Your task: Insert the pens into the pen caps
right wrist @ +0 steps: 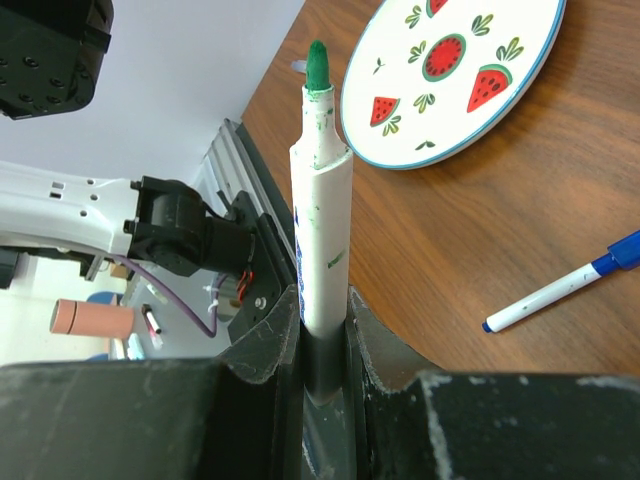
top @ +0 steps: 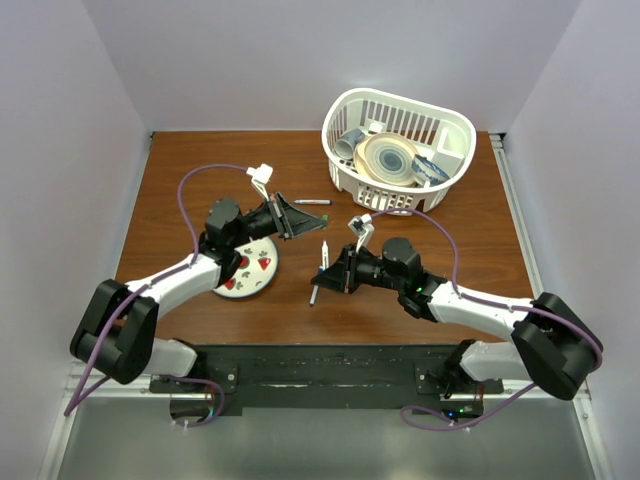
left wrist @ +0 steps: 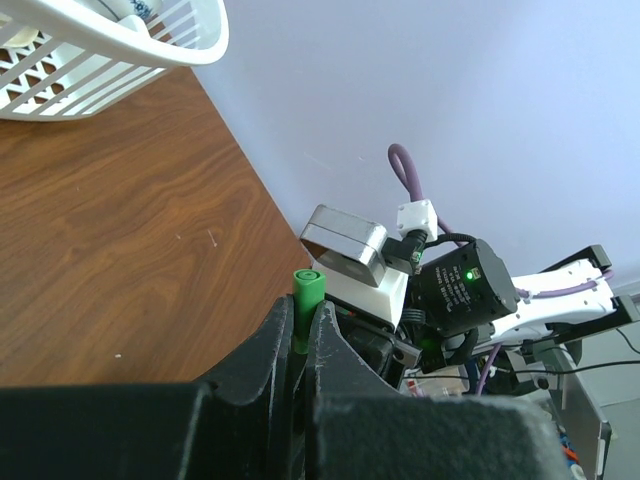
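My left gripper (top: 290, 218) is shut on the green pen cap (left wrist: 307, 290), which sticks up from between the fingertips of this gripper (left wrist: 303, 322). My right gripper (top: 330, 272) is shut on a white pen (right wrist: 322, 220) with a bare green tip, held above the table; it also shows in the top view (top: 325, 250). In its wrist view this gripper (right wrist: 322, 305) clamps the barrel low down. A blue-tipped pen (right wrist: 560, 290) (top: 313, 296) lies on the table under the right gripper. A third pen (top: 312, 202) lies behind the left gripper. No loose blue or dark cap shows.
A round watermelon-print plate (top: 255, 272) lies under the left arm's forearm; it also shows in the right wrist view (right wrist: 460, 70). A white slotted basket (top: 398, 94) with dishes stands at the back right and also shows in the left wrist view (left wrist: 120, 40). Walls enclose the table on three sides.
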### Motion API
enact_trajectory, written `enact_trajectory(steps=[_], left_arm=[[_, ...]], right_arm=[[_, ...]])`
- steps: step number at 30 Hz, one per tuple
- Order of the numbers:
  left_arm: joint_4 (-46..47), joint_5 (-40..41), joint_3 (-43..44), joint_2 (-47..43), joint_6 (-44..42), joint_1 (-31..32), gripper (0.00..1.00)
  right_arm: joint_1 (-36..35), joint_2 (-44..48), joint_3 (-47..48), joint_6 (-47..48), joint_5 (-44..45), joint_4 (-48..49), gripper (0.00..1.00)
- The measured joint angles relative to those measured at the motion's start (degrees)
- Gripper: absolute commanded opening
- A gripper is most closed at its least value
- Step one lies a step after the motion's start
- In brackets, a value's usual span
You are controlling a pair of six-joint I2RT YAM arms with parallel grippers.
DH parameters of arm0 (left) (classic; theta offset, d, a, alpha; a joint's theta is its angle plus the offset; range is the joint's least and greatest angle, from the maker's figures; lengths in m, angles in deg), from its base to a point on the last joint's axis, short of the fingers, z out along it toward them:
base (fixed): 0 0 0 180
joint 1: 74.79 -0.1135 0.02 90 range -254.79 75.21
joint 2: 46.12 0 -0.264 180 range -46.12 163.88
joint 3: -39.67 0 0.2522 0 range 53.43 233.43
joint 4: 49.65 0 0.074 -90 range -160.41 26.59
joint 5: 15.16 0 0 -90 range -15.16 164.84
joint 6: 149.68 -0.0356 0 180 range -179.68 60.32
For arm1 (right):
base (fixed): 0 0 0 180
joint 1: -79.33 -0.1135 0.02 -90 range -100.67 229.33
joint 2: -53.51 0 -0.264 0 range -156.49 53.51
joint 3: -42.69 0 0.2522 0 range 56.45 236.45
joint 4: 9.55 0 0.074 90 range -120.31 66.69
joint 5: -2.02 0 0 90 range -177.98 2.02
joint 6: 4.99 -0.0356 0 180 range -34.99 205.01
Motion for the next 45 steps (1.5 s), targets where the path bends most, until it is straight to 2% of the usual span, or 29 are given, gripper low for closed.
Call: enact_trajectory(steps=[20,45], left_arm=[[-1.92,2.64,-1.4,-0.63,-2.29,2.99,0.0],[-6.25,5.53,-1.33,-1.92,-4.76,3.52,0.0]], right_arm=[[-0.02,1.2,0.0,-0.44,1.33,-0.57,0.0],[-0.02,2.86,0.0,-0.42,2.01,-3.23,0.0]])
